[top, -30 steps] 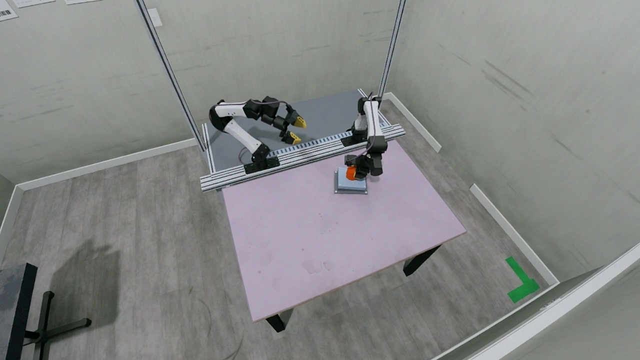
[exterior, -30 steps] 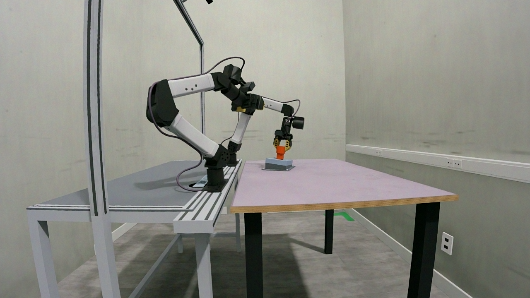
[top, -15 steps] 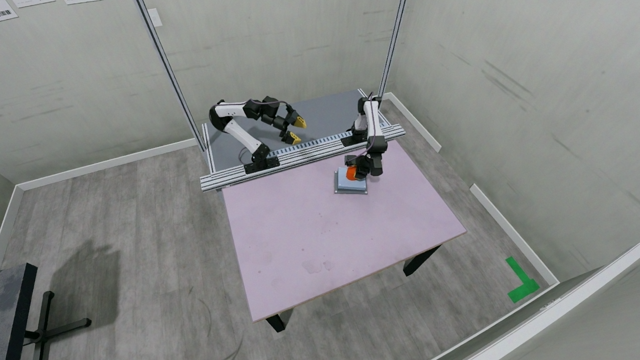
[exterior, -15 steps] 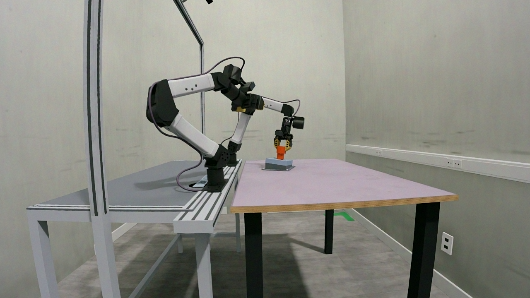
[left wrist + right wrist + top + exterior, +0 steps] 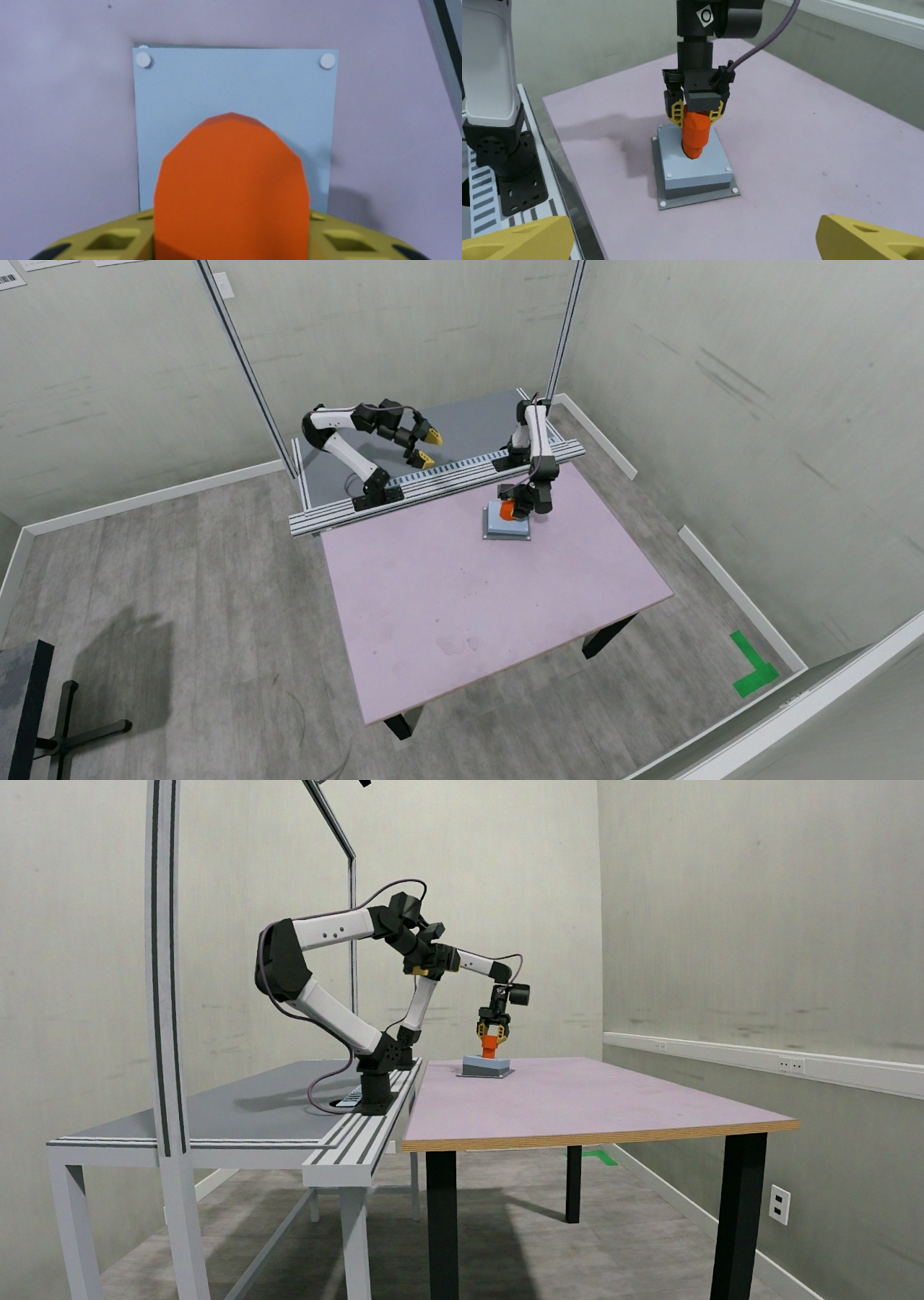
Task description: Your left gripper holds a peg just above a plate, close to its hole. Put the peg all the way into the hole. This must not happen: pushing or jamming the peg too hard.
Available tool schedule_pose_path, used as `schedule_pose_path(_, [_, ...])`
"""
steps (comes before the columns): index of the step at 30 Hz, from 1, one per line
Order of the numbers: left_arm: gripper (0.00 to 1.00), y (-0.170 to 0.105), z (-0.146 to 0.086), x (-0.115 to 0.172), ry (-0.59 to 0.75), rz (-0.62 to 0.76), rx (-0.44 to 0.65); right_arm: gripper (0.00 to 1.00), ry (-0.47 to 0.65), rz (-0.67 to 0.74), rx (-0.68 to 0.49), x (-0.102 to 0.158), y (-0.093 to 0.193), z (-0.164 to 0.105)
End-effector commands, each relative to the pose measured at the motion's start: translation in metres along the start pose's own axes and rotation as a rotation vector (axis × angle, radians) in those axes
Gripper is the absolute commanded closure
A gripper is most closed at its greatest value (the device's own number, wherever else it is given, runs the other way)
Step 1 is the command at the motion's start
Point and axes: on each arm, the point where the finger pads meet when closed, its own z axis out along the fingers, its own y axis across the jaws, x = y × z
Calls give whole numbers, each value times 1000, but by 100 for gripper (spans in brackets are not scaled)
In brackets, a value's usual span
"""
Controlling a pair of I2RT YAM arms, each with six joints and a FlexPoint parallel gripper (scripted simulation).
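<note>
Pink rectangular desk with plywood edge; square light-blue plate block on a grey base sits near the rail-side edge, short of the corner, pink surface on all sides, widest stretch away from the rail. Striped aluminium rail runs alongside. Right arm's black-and-yellow gripper is over the grey surface behind the rail, well apart from the block; jaws wide, nothing between. Left arm's black-and-yellow gripper points down above the block, jaws part open, clamped on the orange faceted peg. Peg roughly upright, narrower lower end at the dark hole edge; wide part above the block, so not fully in. Exact tip depth can't tell.
</note>
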Motion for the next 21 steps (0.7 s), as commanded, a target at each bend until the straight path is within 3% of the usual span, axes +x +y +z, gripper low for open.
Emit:
schedule_pose_path(1, [66, 2, -1, -4, -12, 5, -26, 0, -12, 1, 8, -5, -1, -1])
schedule_pose_path(18, [66, 1, -7, -2, -13, -6, 11, 0, -12, 1, 8, -5, -1, -1])
schedule_pose_path(21, [66, 3, -21, -8, -7, 16, -42, 0, -12, 1, 8, -5, -1, -1])
